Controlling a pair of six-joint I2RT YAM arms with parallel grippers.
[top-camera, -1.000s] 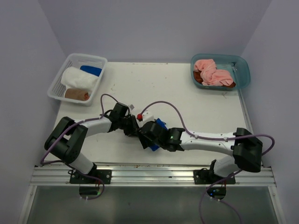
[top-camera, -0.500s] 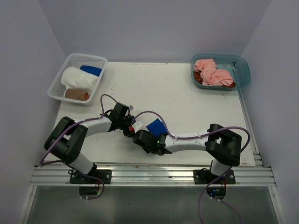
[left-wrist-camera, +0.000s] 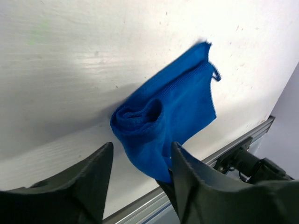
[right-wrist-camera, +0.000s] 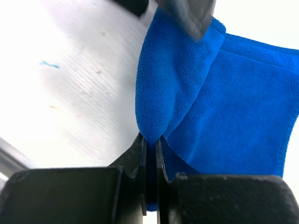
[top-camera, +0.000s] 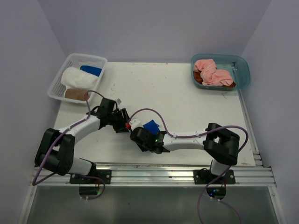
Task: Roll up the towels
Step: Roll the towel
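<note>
Blue towel [left-wrist-camera: 180, 100], partly rolled, on white tabletop [top-camera: 187, 107]. Right gripper [right-wrist-camera: 149, 145] jaws pinch its fold; left gripper [left-wrist-camera: 140, 157] jaws apart at roll. Mesh basket [top-camera: 100, 60] back-left, teal tub [top-camera: 245, 70] back-right.

On my feeds the left arm [top-camera: 81, 126] and right arm [top-camera: 187, 140] showed white link shells between bulky black joint housings, and a purple cable [top-camera: 148, 111] looped loosely along each. A small green light [top-camera: 155, 138] glowed on the right wrist. The left claw [left-wrist-camera: 141, 156] had thick, rounded dark grey fingers [left-wrist-camera: 91, 182]; the right claw [right-wrist-camera: 149, 142] had slim black ones.
</note>
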